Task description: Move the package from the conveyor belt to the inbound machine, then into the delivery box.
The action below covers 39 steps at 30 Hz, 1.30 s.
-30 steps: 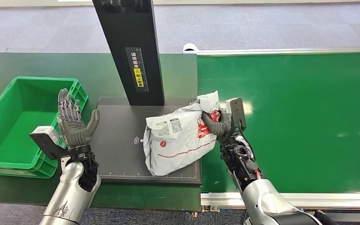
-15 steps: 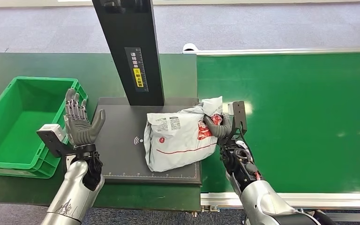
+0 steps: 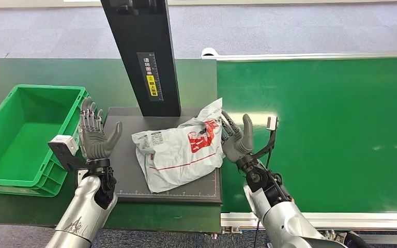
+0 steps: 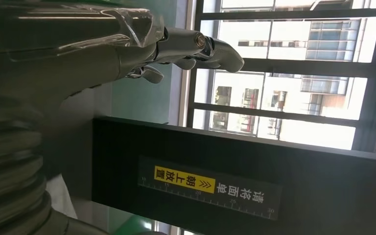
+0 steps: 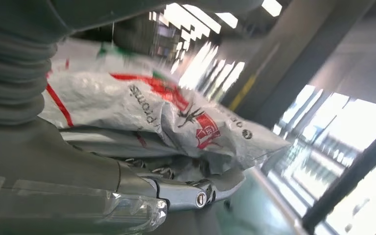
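A crumpled grey plastic mailer bag with red print and white labels, the package point(image 3: 178, 152), lies on the flat black platform of the inbound machine point(image 3: 129, 175), its right end reaching the platform's 3 o'clock edge. From the platform's 12 o'clock side rises the machine's black upright column point(image 3: 142, 51), which carries a yellow and black label strip point(image 3: 154, 81).

The right hand point(image 3: 233, 138) stands just at 3 o'clock of the package, fingers spread and pointing up, palm turned up toward the head camera. In the right wrist view the bag's red-printed skin point(image 5: 166, 110) lies right against the fingers point(image 5: 186, 193); the hand does not clasp it, and whether it presses on it cannot be told.

The left hand point(image 3: 95, 138) is raised at 9 o'clock of the package, well apart from it, fingers spread upward and holding nothing, over the platform's left edge.

The green plastic crate, the delivery box point(image 3: 10, 178), sits at 9 o'clock of the platform on the dark green bench point(image 3: 196, 77). The bright green conveyor belt point(image 3: 331, 129) stretches off at 3 o'clock of the machine, edged by a silver frame point(image 3: 310, 219).
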Motion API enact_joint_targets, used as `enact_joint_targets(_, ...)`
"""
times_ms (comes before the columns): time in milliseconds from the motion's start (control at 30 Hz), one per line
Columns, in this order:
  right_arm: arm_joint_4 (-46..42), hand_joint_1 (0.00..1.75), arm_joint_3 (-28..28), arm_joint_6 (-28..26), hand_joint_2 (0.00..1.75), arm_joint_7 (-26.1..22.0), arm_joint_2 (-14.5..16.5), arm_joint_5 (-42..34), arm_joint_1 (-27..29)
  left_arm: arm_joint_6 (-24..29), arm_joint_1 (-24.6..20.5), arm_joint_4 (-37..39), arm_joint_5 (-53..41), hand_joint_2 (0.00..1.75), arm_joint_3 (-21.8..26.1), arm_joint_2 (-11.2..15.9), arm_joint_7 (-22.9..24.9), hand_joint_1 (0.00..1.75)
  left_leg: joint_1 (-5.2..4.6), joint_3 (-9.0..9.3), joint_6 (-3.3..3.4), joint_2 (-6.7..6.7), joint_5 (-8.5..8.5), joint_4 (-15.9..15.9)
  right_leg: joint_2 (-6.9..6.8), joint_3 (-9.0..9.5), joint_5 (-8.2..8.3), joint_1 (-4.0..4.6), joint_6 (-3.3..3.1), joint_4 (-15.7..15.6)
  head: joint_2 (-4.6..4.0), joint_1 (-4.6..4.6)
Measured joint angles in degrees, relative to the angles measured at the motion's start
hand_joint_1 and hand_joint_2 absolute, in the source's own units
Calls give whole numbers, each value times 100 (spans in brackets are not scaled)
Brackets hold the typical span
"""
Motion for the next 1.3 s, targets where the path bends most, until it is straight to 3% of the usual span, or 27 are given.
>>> enact_joint_targets(267,-1,0,-170,1116,0,525,285,-1613,69,-96,136,-66,-274,175,83,16,-2,0,0,-1,0,-2,0,0,-1,0,0,0,0,0,0,1)
enact_joint_targets(433,-5,0,-116,1216,0,735,375,-2219,98,-417,244,-365,-889,175,76,17,-3,0,-1,-2,0,-6,0,0,-1,0,0,-1,0,-1,0,0)
enact_joint_targets(567,-8,0,88,826,175,539,356,-1955,107,-607,282,-537,-1267,175,-45,28,-4,0,-1,-1,0,-4,0,0,-1,0,0,-1,0,-1,0,1)
enact_joint_targets(667,-17,0,669,-420,175,-281,196,-702,83,-696,300,-606,-1569,175,-234,79,-4,0,-1,-1,0,-7,0,0,-1,1,0,-1,0,-1,-1,0)
enact_joint_targets(767,-66,0,1610,-2313,175,-1272,-57,958,9,-662,404,-733,-1857,175,-441,151,-3,0,-2,-1,0,-5,0,0,-1,2,0,-2,0,-1,0,1)
enact_joint_targets(867,-176,0,2402,-3547,175,-1667,-285,1909,-89,-732,593,-977,-2125,175,-633,240,64,0,-2,-1,0,-5,0,1,-1,0,0,-2,0,-1,0,1)
enact_joint_targets(1033,-370,0,3058,-4079,175,-1683,-556,2328,-145,-880,715,-1296,-3340,175,-1112,444,764,0,-2,-2,0,-12,0,1,-4,0,0,-2,0,-2,0,1)
enact_joint_targets(1167,-471,0,3160,-4090,175,-1708,-656,2381,-144,-549,681,-1238,-4966,175,-1569,548,1876,0,-1,-1,0,-8,0,1,-3,0,0,-2,0,-2,0,1)
enact_joint_targets(1300,-539,0,3165,-3942,175,-1776,-686,2440,-141,-356,591,-981,-5923,175,-1880,573,2512,0,-1,0,0,-7,0,1,-3,0,0,-2,0,-2,0,1)
